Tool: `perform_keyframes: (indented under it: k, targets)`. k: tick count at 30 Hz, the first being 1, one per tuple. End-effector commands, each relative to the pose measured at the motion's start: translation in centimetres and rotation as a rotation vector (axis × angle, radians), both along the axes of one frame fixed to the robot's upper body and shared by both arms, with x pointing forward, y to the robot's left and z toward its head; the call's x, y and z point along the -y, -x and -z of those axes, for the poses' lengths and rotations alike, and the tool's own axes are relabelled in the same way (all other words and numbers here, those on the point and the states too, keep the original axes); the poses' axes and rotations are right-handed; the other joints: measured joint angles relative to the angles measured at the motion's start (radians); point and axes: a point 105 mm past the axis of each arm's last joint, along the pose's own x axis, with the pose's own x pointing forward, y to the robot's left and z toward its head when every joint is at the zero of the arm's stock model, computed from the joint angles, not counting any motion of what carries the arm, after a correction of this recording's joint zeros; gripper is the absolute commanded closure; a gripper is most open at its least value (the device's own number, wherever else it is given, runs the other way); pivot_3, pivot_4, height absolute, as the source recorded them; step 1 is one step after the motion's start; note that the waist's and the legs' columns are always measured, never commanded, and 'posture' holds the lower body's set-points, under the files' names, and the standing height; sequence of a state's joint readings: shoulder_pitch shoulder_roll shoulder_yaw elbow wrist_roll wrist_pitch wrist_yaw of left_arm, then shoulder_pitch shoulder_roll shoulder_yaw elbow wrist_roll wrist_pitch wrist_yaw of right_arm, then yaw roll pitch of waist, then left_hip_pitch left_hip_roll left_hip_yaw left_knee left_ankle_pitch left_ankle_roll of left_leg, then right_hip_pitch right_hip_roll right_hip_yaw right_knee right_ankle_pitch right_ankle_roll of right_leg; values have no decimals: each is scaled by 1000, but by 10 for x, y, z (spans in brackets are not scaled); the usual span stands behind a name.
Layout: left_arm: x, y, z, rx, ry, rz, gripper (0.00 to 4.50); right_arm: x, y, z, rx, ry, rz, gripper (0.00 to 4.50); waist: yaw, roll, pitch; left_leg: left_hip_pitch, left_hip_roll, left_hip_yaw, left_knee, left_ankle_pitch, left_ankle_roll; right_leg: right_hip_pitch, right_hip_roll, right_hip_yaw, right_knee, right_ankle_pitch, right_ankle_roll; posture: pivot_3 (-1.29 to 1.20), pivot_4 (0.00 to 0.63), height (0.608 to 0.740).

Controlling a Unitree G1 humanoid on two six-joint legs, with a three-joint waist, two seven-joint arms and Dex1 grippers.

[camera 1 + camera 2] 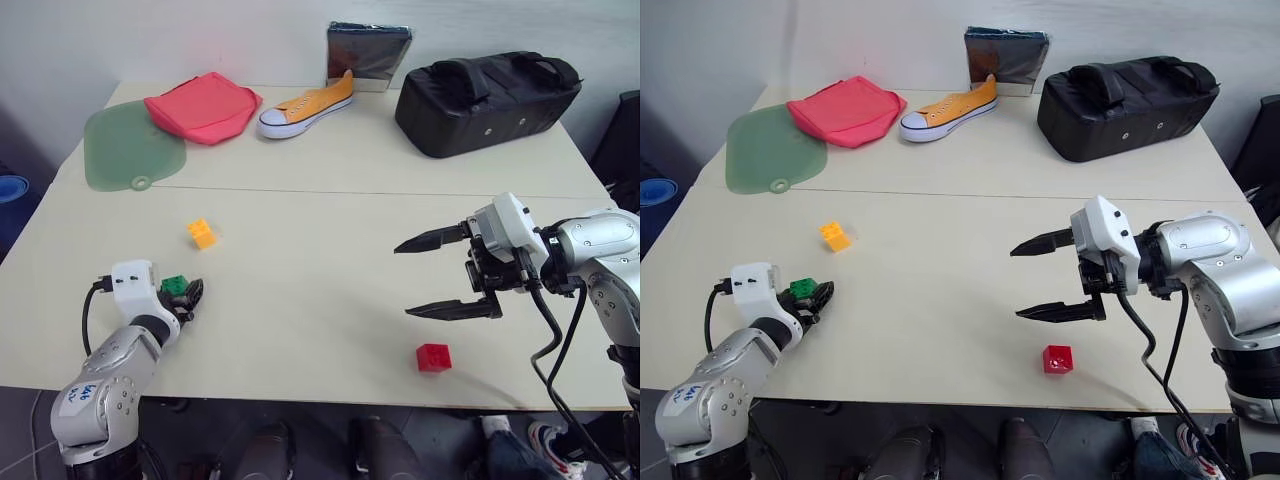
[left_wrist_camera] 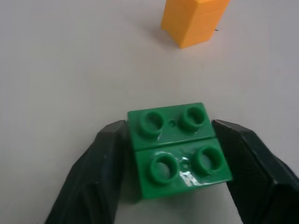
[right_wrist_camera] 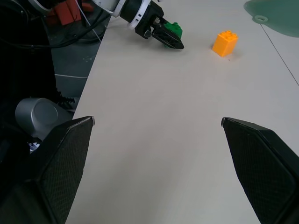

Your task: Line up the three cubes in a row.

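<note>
Left wrist view: my left gripper (image 2: 180, 154) has both black fingers (image 2: 91, 179) pressed against the sides of the green cube (image 2: 179, 148), studs up, the cube clamped between them on the pale table (image 1: 320, 250). Seen from the head camera, that hand sits low at the near left of the table, close to the near edge, with the green cube pinched at its tips.

Just beyond it, a little farther and to the right, the orange-yellow cube (image 1: 202, 233) stands alone on the tabletop, apart from the green one. The red cube (image 1: 433, 357) lies well apart from both, at the near right, close to the table's near edge.

My right gripper (image 1: 435, 275) hangs above the table at the right, its two fingers spread wide and holding nothing, pointing toward the left. The red cube rests just nearer than it and below, untouched.

Along the far side of the table, from left to right: a green mat (image 1: 130, 148), a red cloth pouch (image 1: 203, 105) overlapping its edge, an orange sneaker (image 1: 307, 106) with a white sole, a silvery foil packet (image 1: 368, 52) leaning against the wall behind the shoe, and a black bag (image 1: 487, 99) at the far right.

The three cubes do not form a row.
</note>
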State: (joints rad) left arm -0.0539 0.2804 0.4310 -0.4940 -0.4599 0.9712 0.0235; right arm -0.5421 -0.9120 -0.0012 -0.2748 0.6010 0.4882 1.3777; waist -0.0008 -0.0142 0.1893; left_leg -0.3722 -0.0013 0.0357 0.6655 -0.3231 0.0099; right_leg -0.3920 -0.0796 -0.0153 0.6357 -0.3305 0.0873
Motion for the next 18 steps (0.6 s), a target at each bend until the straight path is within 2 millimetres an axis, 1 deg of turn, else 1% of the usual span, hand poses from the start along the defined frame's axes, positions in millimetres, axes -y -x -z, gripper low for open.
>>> perform_keyframes:
  k: [1,3,5,6,7,8,10,11,13,15,16,18]
  targets:
    - [-2,1,1,-7,-8,0,2587,-4,5,-7,43,-4,-23,0,1,0,0,0,0,0,0,0,0,0,0,0,0,0,0,0,150,740]
    - [-1,0,0,-7,-16,24,2972,-3,4,-7,47,-2,-15,0,1,0,0,0,0,0,0,0,0,0,0,0,0,0,0,0,150,740]
    - [2,-2,-6,5,-32,85,2957,-2,4,-6,48,4,-5,0,0,0,0,0,0,0,0,0,0,0,0,0,0,0,0,0,150,740]
    - [8,-4,-13,26,-37,154,2957,-1,4,-4,46,7,-1,0,0,0,0,0,0,0,0,0,0,0,0,0,0,0,0,0,150,740]
    - [19,-6,-24,68,-43,263,2957,1,5,-3,42,14,2,0,0,0,0,0,0,0,0,0,0,0,0,0,0,0,0,0,150,740]
    - [39,-4,-39,115,-50,447,2957,3,7,0,33,28,2,0,1,-1,0,0,0,0,0,0,0,0,0,0,0,0,0,0,150,740]
    - [73,9,-54,142,-124,809,2957,8,12,6,17,60,-6,0,3,-1,0,-1,0,-2,0,1,-1,0,0,-2,-1,0,0,0,150,740]
    - [83,16,-54,120,-168,957,2957,10,14,9,13,76,-11,0,2,-1,0,-1,0,-2,0,1,-1,0,-1,-2,-2,0,-1,0,150,740]
    - [94,27,-51,78,-263,1179,2957,13,19,16,12,109,-17,0,-3,0,0,-2,0,-2,-1,0,-1,0,-1,-2,-3,0,-1,0,150,740]
    - [101,33,-49,42,-293,1334,2957,15,21,23,15,136,-15,0,-7,0,0,-1,-1,-1,-3,0,-1,1,-1,-1,-6,0,-1,0,150,740]
    - [111,35,-47,31,-315,1444,2957,18,25,29,14,161,-10,0,-8,1,0,-1,0,-1,-3,0,-1,1,-1,-1,-7,0,-1,0,150,740]
    - [124,38,-44,19,-349,1579,2957,22,30,39,16,199,-3,0,-4,1,0,-1,0,-1,-4,0,-1,0,-1,-2,-7,0,-1,0,150,740]
